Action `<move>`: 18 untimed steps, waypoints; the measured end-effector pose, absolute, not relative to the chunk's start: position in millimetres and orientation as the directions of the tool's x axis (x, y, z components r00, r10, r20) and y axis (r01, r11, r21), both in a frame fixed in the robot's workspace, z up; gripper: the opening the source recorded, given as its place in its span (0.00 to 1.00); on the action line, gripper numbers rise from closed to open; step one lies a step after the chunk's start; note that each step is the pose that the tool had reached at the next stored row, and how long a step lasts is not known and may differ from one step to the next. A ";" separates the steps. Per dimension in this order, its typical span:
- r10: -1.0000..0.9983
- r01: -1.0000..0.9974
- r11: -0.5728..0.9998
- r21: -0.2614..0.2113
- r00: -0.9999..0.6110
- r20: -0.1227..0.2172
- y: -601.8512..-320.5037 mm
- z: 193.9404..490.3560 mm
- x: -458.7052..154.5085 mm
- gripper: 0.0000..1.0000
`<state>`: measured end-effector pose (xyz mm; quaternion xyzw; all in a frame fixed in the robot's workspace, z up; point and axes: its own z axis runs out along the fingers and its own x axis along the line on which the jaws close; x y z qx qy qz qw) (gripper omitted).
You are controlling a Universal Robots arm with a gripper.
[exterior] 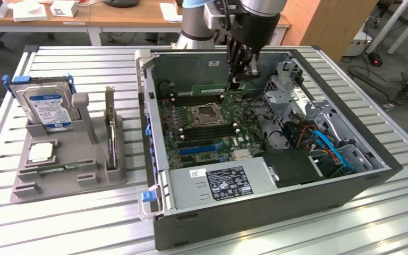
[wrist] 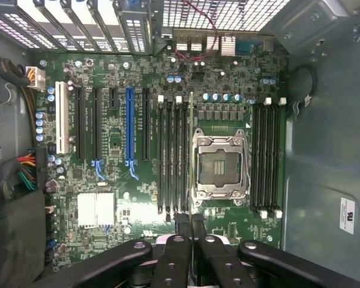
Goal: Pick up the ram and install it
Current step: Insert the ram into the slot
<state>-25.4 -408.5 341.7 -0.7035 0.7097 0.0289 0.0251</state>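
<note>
hand [wrist: 192, 224] clamped narrow on ram [wrist: 192, 150], stick edge-on over slots [wrist: 174, 156] beside cpu socket [wrist: 219, 165], probably held parallel to line up

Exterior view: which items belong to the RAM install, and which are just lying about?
In the job:
- ram, gripped in the shut gripper
- black memory slots on the motherboard
- open computer case

Lying about:
- hard drive
- bracketed card
Both stand in the grey holder beside the case.
</note>
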 end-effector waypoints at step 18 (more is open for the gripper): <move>-0.997 -1.000 0.009 0.006 -0.009 -0.076 -408.5 328.0 -25.4 0.11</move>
